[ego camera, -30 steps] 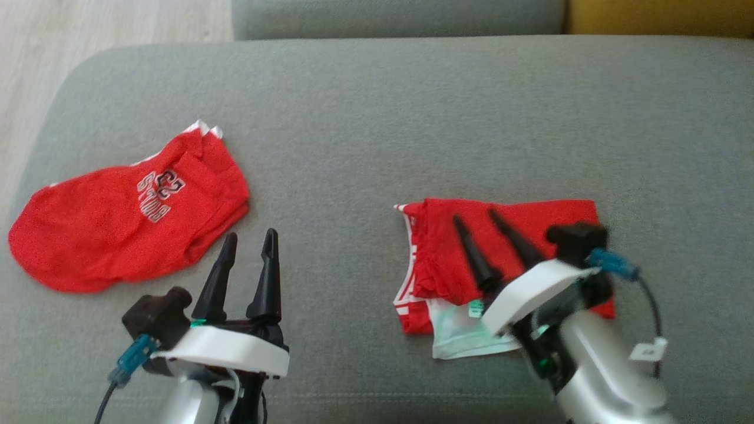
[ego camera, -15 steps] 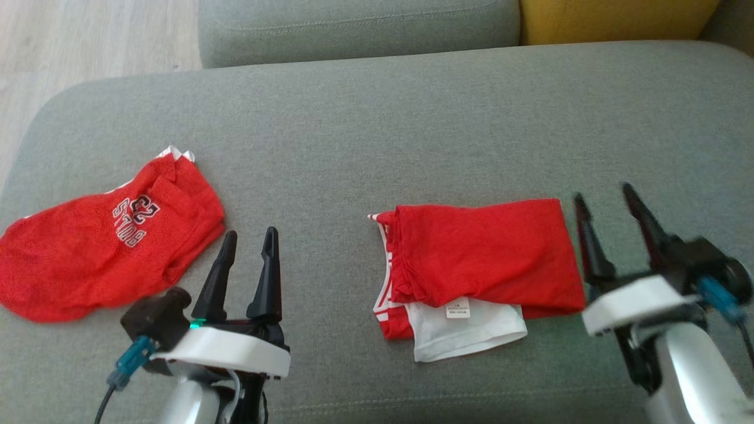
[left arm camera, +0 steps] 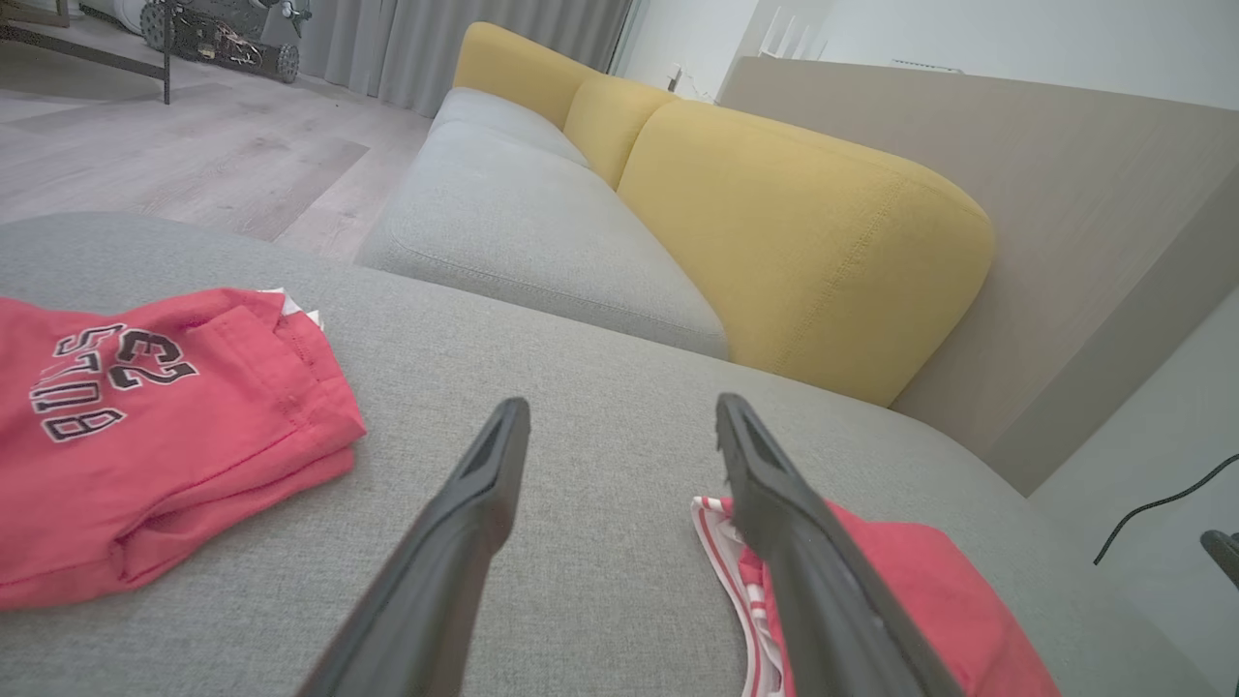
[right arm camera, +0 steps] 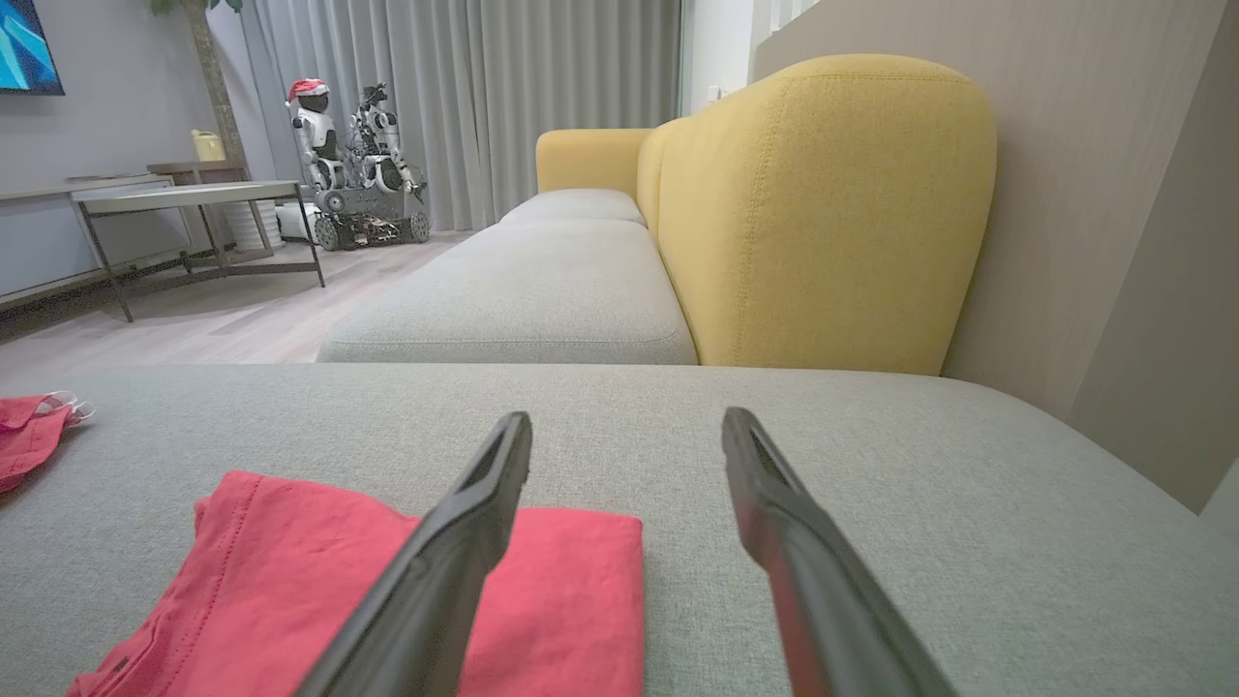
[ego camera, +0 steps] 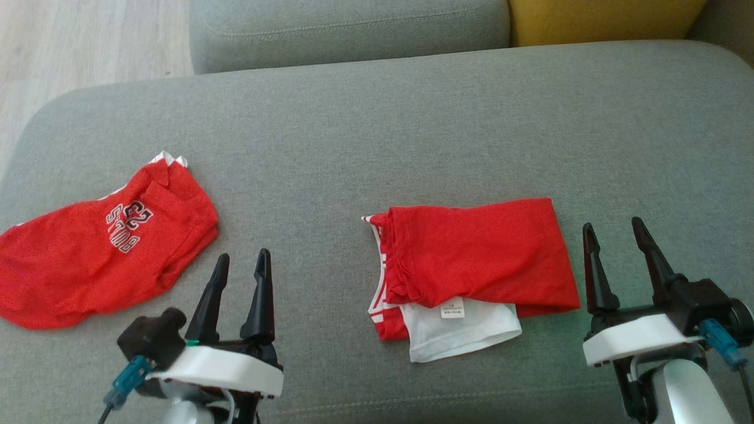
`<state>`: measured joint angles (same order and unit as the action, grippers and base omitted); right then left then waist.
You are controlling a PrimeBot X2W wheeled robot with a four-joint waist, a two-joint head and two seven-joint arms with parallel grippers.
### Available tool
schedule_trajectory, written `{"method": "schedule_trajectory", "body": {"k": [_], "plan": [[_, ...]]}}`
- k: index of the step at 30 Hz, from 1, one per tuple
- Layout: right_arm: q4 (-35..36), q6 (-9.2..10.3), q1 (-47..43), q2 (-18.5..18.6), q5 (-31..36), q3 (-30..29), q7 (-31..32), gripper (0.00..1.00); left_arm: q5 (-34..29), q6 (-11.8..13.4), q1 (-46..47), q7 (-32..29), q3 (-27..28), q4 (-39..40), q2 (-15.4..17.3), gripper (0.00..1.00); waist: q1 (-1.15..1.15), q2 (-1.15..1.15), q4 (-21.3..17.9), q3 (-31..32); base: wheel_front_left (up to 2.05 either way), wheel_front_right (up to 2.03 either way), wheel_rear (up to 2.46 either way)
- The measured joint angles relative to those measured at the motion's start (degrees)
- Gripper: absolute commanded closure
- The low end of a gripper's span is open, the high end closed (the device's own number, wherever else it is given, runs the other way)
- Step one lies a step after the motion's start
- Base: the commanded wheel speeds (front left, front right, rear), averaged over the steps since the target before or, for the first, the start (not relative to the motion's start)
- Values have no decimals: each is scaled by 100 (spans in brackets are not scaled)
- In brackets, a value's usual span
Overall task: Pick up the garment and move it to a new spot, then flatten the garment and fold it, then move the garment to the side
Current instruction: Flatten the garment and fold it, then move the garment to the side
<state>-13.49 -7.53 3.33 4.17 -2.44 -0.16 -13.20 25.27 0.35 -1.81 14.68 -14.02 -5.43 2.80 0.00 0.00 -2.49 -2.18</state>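
Red folded garment point(ego camera: 477, 253) lies flat on the grey sofa point(ego camera: 377, 118), just left of the right jaws. Left jaws and right jaws stand wide open, holding nothing. 1 more red shirt point(ego camera: 88, 265) lies near the left jaws.

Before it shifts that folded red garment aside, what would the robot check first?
1. Left gripper open, empty: ok.
2. Right gripper open, empty: ok.
3. Folded garment lying flat on the grey cushion: ok.
4. Fold tidy: not ok, a white layer sticks out at its near edge.
5. Bare cushion between it and the printed red garment: ok.
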Motion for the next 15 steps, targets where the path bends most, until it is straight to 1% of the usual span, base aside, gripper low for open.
{"method": "schedule_trajectory", "body": {"k": [10,15], "plan": [[-22,0,7,-22,44,-20,3,0,0,-2,4,0,-1,1,0,0,0,0,63,-66,0,0,0],[-268,0,109,-74,-67,-129,147,0,0,-33,35,0,-14,-1,0,0,0,0,95,-227,0,0,0]]}}
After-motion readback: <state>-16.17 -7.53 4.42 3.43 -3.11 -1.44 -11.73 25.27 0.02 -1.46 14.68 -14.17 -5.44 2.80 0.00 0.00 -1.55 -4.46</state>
